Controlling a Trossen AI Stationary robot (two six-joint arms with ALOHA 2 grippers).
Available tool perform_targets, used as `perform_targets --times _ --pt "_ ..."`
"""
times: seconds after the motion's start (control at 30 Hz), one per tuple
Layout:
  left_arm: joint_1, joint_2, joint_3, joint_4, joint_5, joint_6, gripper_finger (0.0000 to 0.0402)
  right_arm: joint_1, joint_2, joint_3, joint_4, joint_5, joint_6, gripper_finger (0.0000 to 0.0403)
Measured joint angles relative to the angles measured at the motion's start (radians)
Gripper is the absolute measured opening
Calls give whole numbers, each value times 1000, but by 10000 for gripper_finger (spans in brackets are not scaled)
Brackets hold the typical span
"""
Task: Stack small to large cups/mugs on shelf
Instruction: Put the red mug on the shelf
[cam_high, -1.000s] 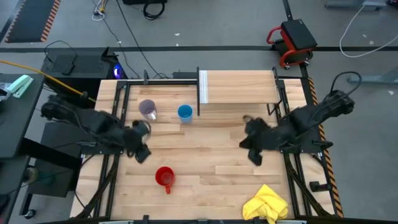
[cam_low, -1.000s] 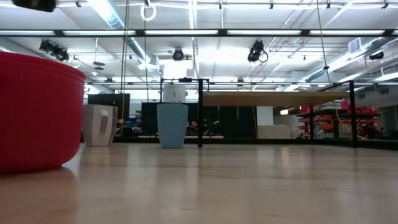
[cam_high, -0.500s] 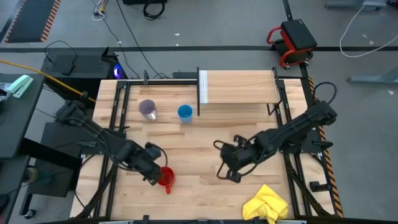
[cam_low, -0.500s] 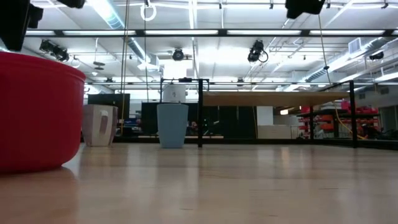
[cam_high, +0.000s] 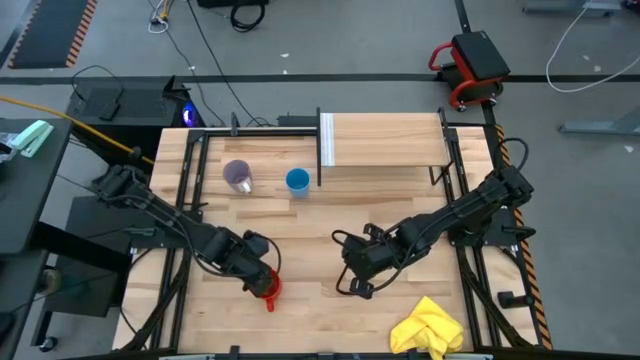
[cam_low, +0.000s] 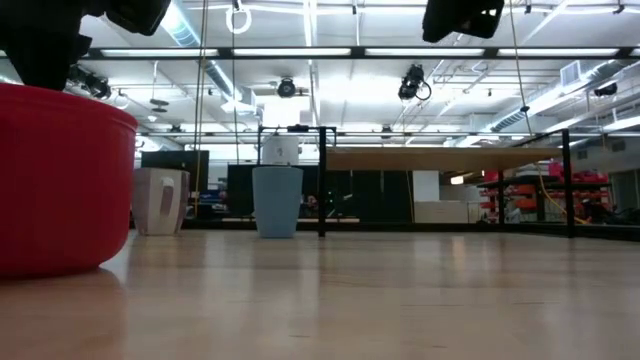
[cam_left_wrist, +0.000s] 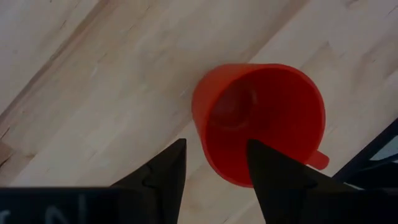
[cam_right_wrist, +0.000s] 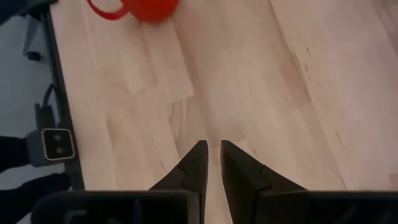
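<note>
Straddling the red mug near the table's front edge, the left gripper has its fingers apart, one over the rim, one outside; it should descend squarely and pinch the wall, avoiding the handle; the purple cup and blue cup stand near the rear edge beside the shelf; the right gripper, fingers nearly together and empty, hovers mid-table.

a crumpled yellow cloth lies at the table's near edge (right-hand corner).
</note>
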Motion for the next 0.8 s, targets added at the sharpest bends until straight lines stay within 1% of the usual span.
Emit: perform_targets --times 0.13,0.3,0.4,0.8 --pt "10 3 0 0 0 0 173 7 9 -6 29 3 -15 50" --pt "30 28 1 1 1 2 172 6 14 -61 78 4 -13 50" --pt "36 43 0 -2 14 15 173 7 14 -84 69 3 7 50" --pt "47 43 0 -2 13 19 174 13 11 -87 76 5 11 50"
